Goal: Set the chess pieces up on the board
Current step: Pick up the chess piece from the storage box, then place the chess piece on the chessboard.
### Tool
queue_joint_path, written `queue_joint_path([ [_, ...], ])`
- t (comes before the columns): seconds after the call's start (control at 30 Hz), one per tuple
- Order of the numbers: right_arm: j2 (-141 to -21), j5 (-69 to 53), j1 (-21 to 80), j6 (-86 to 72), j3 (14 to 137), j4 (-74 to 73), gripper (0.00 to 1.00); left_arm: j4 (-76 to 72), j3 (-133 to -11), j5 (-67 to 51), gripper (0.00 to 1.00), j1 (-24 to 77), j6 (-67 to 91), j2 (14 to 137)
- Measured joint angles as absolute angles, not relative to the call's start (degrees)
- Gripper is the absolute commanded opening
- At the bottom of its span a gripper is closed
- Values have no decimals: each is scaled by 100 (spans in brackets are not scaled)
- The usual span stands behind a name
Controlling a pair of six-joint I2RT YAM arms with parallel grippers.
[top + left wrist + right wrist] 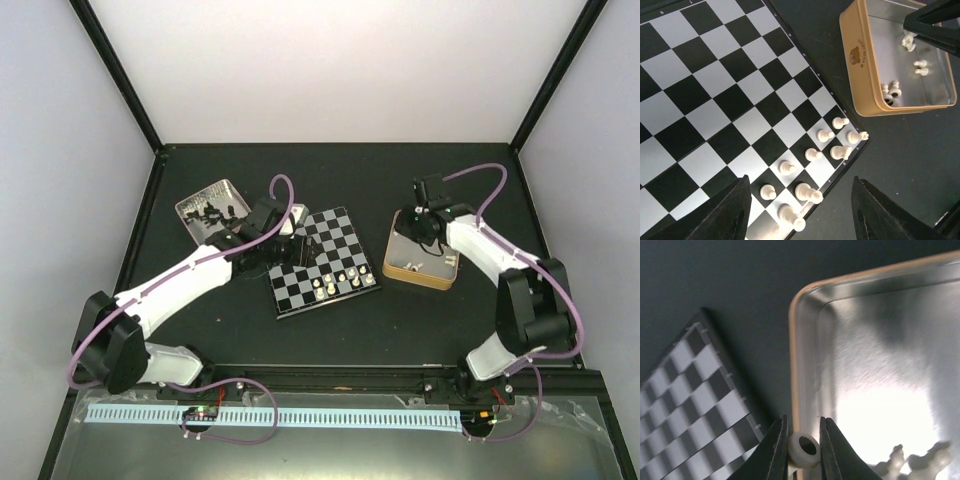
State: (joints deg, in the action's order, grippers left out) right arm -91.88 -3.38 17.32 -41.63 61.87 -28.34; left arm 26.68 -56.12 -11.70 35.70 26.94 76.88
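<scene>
The chessboard lies mid-table, with several cream-white pieces standing along its near right edge. In the left wrist view the board fills the left, and those white pieces stand in two rows by its corner. My left gripper hovers over the board's far left part; it is open and empty. My right gripper is over the tan box. It is shut on a cream-white piece, seen base-on, above the box's rim.
The tan box right of the board holds several loose white pieces; its rim shows in the right wrist view. A silver-grey tray with black pieces stands left of the board.
</scene>
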Motion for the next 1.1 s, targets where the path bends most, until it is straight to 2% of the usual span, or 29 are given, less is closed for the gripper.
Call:
queue_joint_path([
  [0.23, -8235, -1570, 2078, -5065, 5789, -2327, 12, 1916, -4984, -1295, 69, 3612, 2838, 7024],
  [0.5, -8357, -2700, 3197, -6344, 5774, -1267, 13, 1273, -4508, -1288, 69, 3728, 2950, 6420],
  [0.7, -8823, -3175, 3828, -7094, 5843, -659, 13, 1103, -4257, -1278, 56, 3765, 3083, 6326],
  [1.1, -9109, -3420, 4023, -7651, 5896, -152, 13, 1068, -4174, -1129, 12, 3802, 3201, 6294],
])
